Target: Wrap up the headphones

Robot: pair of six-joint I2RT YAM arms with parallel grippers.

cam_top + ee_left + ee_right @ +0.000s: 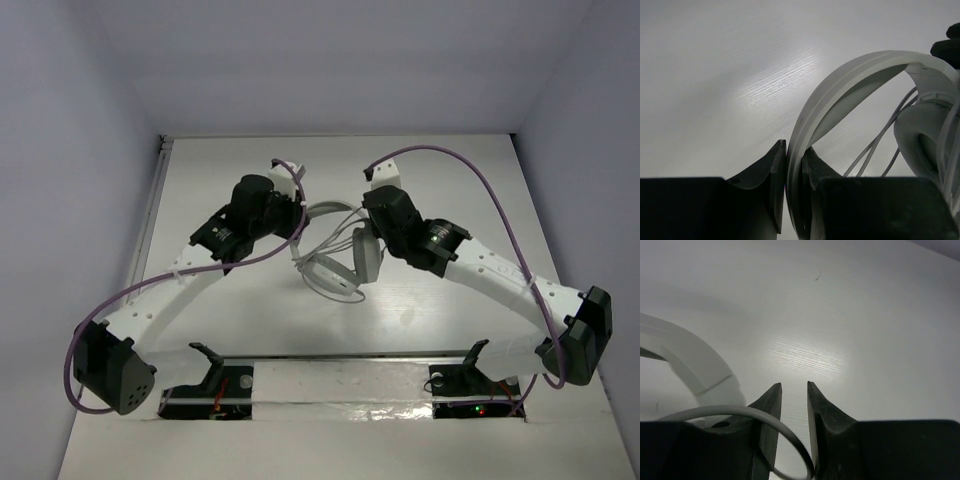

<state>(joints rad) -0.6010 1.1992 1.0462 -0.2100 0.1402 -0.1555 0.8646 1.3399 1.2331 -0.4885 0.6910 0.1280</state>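
Observation:
The white headphones (366, 252) hang in the air over the middle of the table, one earcup (333, 277) flat and the other on edge, with thin whitish cable looped around them. My left gripper (300, 212) is shut on the curved headband (850, 75); in the left wrist view the band runs down between my fingertips (795, 150), with an earcup (920, 135) and cable strands (880, 137) to the right. My right gripper (368, 222) hovers over the upright earcup. Its jaws (794, 386) stand narrowly apart, and a loop of cable (740, 411) crosses the left finger and dips into the gap near its base. The headband (690, 352) shows at the left.
White walls enclose the table on the left, back and right. A metal rail (350, 355) with two black clamps runs along the near edge. Purple robot cables (480, 180) arch over both arms. The right arm's black body (947, 47) shows in the left wrist view.

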